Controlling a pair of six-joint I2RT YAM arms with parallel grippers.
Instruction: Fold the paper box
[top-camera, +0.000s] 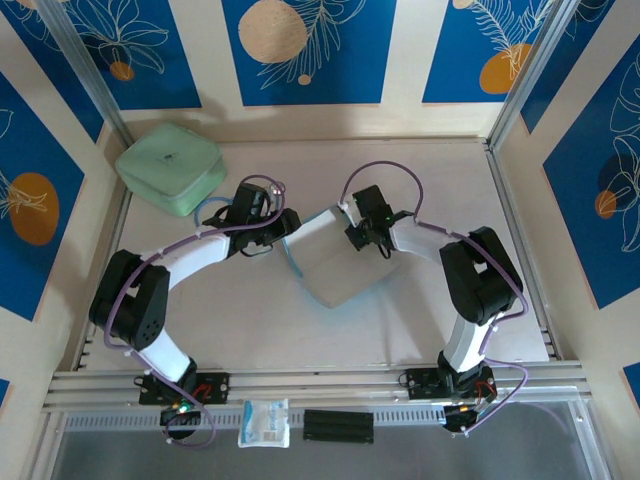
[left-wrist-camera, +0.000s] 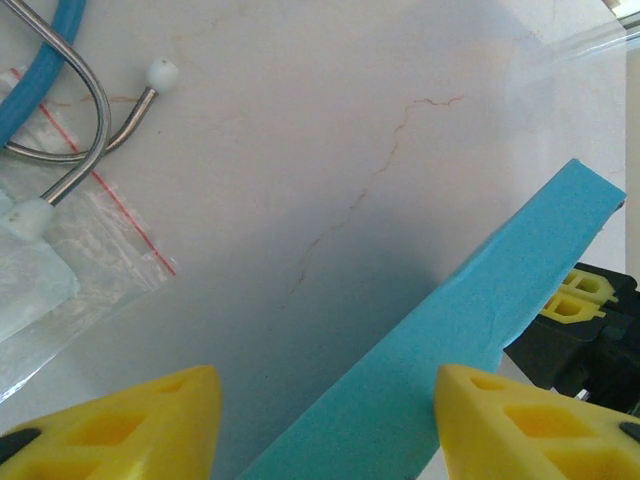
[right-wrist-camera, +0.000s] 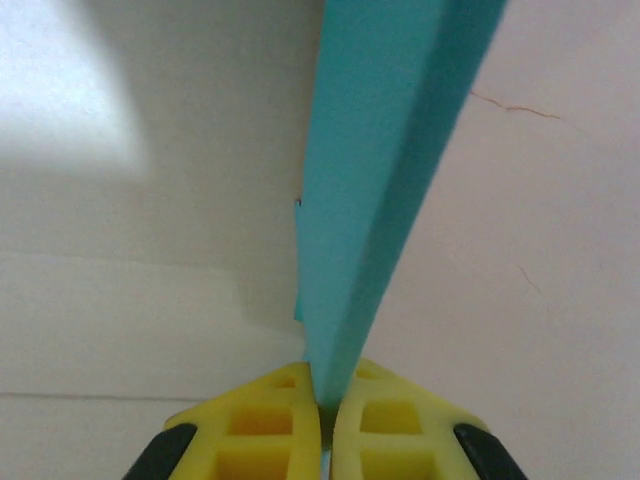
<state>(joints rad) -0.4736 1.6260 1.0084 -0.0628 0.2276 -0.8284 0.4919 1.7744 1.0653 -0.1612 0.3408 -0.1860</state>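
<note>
The paper box (top-camera: 335, 262) lies partly unfolded in the middle of the table, white face up, with teal edges showing. My right gripper (top-camera: 354, 236) is at its far right edge, and the right wrist view shows that gripper (right-wrist-camera: 325, 378) shut on a raised teal flap (right-wrist-camera: 380, 150). My left gripper (top-camera: 282, 238) is at the box's far left corner. In the left wrist view it (left-wrist-camera: 325, 380) stands open, with a teal flap (left-wrist-camera: 470, 330) running slantwise between its fingers close to the right-hand finger (left-wrist-camera: 500, 420).
A mint-green rounded case (top-camera: 170, 165) sits at the back left. A blue stethoscope (left-wrist-camera: 70, 90) and a clear plastic bag (left-wrist-camera: 60, 250) lie beside the left gripper. A small clear packet (top-camera: 264, 422) and a black block (top-camera: 338, 425) rest at the near rail.
</note>
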